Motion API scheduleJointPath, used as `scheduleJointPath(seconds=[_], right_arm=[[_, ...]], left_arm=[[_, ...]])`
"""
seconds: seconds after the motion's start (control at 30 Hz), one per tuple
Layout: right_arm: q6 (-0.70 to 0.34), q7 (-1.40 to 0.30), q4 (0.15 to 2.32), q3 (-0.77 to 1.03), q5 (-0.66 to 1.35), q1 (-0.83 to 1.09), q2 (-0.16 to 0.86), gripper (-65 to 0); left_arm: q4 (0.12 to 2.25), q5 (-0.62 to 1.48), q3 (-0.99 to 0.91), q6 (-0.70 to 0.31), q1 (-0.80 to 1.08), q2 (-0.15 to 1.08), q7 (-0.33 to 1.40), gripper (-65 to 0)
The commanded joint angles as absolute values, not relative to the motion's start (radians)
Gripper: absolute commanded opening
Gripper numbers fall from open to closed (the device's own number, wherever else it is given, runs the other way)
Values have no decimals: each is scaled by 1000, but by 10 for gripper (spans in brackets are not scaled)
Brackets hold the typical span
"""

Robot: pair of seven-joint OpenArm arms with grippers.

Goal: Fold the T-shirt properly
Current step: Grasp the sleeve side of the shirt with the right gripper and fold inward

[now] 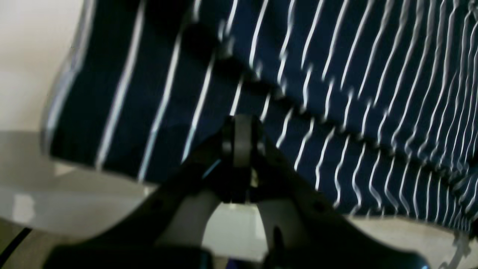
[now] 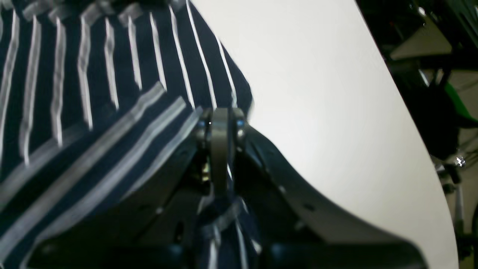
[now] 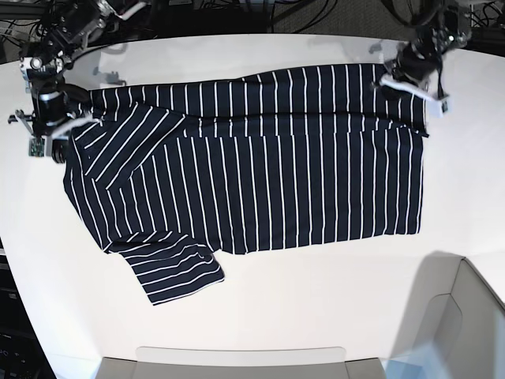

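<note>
You've got one T-shirt [image 3: 260, 181] and two grippers on a white table [image 3: 316, 292]. Shirt lies flat, long axis running left-right in the base view, one sleeve sticking out toward the lower left. Right gripper [image 2: 220, 123] sits at the shirt's far-left edge, fingers clenched on a fold of striped cloth. Left gripper [image 1: 242, 130] is at the upper-right corner, fingers pressed together at the fabric edge; can't tell if cloth is actually pinched there.
</note>
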State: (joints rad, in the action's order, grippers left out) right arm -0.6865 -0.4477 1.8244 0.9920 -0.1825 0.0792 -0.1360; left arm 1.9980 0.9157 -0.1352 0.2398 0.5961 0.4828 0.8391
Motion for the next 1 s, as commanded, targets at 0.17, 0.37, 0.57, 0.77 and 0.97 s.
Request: scheduleJointPath(seconds=[0.17, 0.37, 0.57, 0.77, 0.97], right_arm=[[-698, -420, 1824, 905, -283, -99, -151, -625], [-657, -414, 1601, 769, -426, -249, -125, -626], [-415, -410, 1178, 604, -444, -395, -1, -626], [-254, -380, 777, 562, -444, -516, 93, -626], [-254, -338, 773, 561, -450, -395, 99, -627]], left_arm=[[2009, 924, -142, 236, 467, 493, 960, -650], [2008, 924, -147, 236, 386, 493, 1040, -650], [2006, 923, -147, 243, 361, 490, 1041, -650], [1968, 920, -142, 243, 340, 449, 1041, -650], [1956, 920, -150, 243, 334, 400, 1046, -650]])
